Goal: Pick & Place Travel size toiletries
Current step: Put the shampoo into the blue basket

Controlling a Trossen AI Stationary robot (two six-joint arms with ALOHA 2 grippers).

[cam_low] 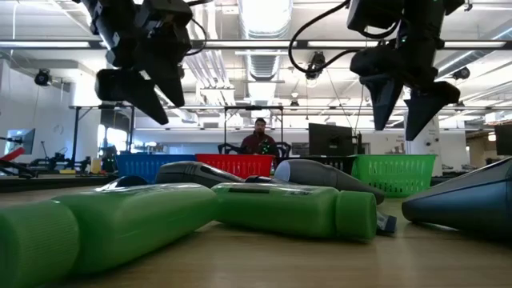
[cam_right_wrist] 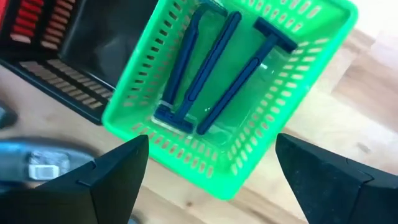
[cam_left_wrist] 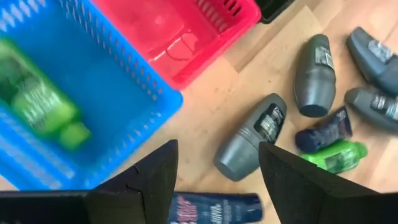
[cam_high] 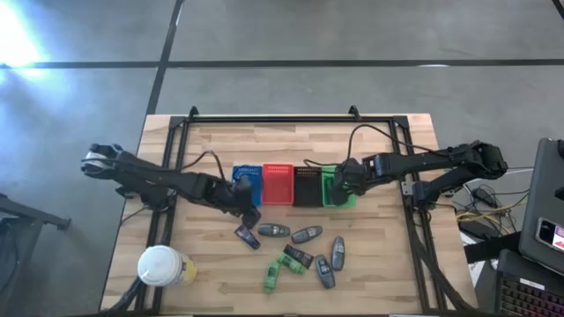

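Note:
Several toiletries lie on the near middle of the table: grey oval tubes (cam_high: 307, 234), green bottles (cam_high: 270, 281) and dark purplish packets (cam_high: 298, 256). My left gripper (cam_high: 248, 199) hangs open and empty over the blue basket's near right corner (cam_left_wrist: 168, 102). A dark packet (cam_left_wrist: 214, 208) and a grey tube (cam_left_wrist: 252, 135) lie on the table below it. One green bottle (cam_left_wrist: 43, 102) lies in the blue basket. My right gripper (cam_right_wrist: 211, 140) hangs open and empty above the green basket (cam_right_wrist: 186, 143), which holds three dark blue sticks (cam_right_wrist: 214, 62).
Blue (cam_high: 242, 172), red (cam_high: 278, 183), black (cam_high: 307, 187) and green (cam_high: 337, 195) baskets stand in a row at mid-table. A white-lidded cup (cam_high: 161, 266) stands at the near left corner. A black frame (cam_high: 282, 119) runs along the far edge. A person (cam_low: 258, 138) sits far behind the table.

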